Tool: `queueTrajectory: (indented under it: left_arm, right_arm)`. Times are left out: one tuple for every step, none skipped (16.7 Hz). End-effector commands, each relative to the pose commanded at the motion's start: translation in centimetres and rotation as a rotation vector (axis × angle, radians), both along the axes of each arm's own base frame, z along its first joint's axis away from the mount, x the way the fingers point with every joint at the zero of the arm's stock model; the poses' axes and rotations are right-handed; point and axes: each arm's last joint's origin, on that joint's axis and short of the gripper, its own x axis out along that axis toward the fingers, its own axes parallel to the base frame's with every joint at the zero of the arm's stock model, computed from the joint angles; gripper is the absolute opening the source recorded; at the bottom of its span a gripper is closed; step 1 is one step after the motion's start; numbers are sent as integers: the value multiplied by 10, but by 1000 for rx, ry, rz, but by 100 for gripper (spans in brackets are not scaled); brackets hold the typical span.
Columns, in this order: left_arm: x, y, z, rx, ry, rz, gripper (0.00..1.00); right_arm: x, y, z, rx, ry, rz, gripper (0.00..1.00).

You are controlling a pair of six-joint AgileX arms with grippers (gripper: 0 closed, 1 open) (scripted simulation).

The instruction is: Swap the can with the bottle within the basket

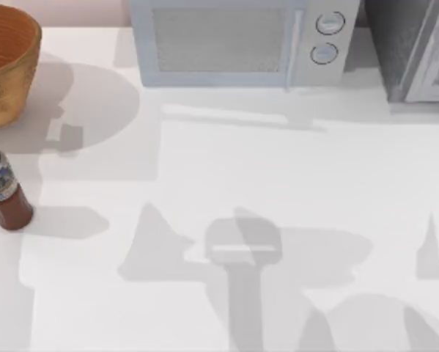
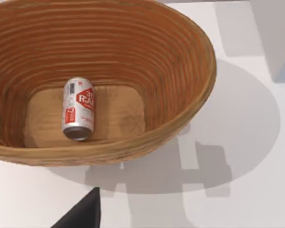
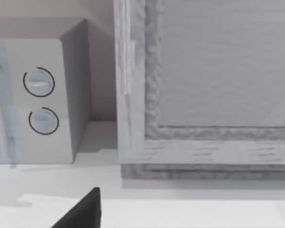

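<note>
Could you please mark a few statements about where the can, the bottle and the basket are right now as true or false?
1. The can lies on its side on the floor of the basket. True.
2. The bottle is inside the basket. False: it stands upright on the table, in front of the basket near the table's left edge.
3. A microwave stands at the back of the table. True.
4. The can stands on the table beside the bottle. False: it is in the basket.
5. The basket is tipped over. False: it sits upright.

Dark fingers (image 2: pixel 83 213), state perhaps unclear.
</note>
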Motion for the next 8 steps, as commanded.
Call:
queueTrajectory:
  left_arm:
    - [23,6,3,-7,53,-4,100]
    - [47,13,3,-16,106,-7,100]
    - [71,20,0,-26,156,-11,100]
    - [94,28,-5,-37,205,-13,100]
    - [116,37,-12,-49,251,-15,100]
    - [136,45,-22,-62,296,-17,100]
    - [155,54,-33,-75,338,-19,100]
    - [172,63,-47,-89,378,-19,100]
  right_arm:
    - [0,0,0,0,0,0,100]
    - [0,0,0,0,0,0,100]
    - [0,0,0,0,0,0,100]
    - [0,0,0,0,0,0,100]
    - [0,0,0,0,0,0,100]
    - [0,0,0,0,0,0,100]
    - [0,0,0,0,0,0,100]
    - [0,0,0,0,0,0,100]
